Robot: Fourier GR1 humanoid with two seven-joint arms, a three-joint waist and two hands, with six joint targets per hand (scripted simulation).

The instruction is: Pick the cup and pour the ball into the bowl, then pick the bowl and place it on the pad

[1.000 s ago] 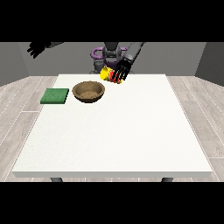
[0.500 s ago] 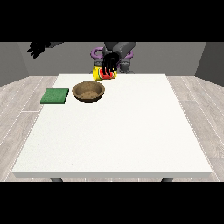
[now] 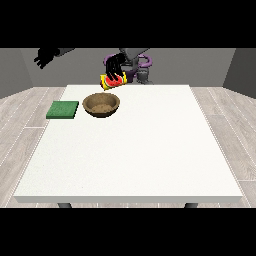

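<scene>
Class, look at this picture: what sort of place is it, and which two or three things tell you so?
Probably a robot test room rather than a home: a large white table on a bare wood-plank floor with plain grey walls, and only a brown bowl, a green pad and a held cup set out.

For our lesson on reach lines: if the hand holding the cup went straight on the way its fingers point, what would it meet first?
Probably the bowl: the hand on the cup points down towards it, though depth is unclear and it might meet the table behind.
</scene>
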